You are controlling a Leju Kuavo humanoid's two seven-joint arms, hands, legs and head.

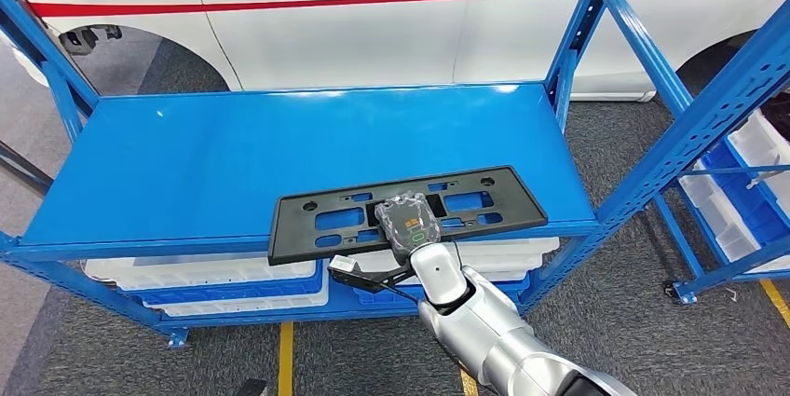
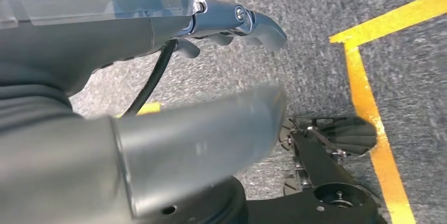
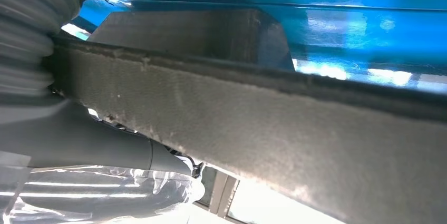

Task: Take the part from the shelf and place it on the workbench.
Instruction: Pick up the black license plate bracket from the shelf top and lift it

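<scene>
A flat black frame-shaped part (image 1: 484,200) lies along the front edge of the blue shelf (image 1: 205,154), overhanging it slightly. My right hand (image 1: 410,221), wrapped in clear plastic, grips the middle of the part's front edge, with the fingers on top. In the right wrist view the part's rough edge (image 3: 263,124) runs across between the thumb at the top of the view and the fingers at the bottom. My left hand (image 2: 158,39) hangs over grey floor, fingers (image 2: 248,21) stretched out and holding nothing.
A white car with a red stripe (image 1: 373,5) stands right behind the shelf. White bins (image 1: 205,275) sit on the lower level. A second blue rack with white bins (image 1: 745,182) stands at the right. Yellow lines (image 2: 374,129) mark the floor.
</scene>
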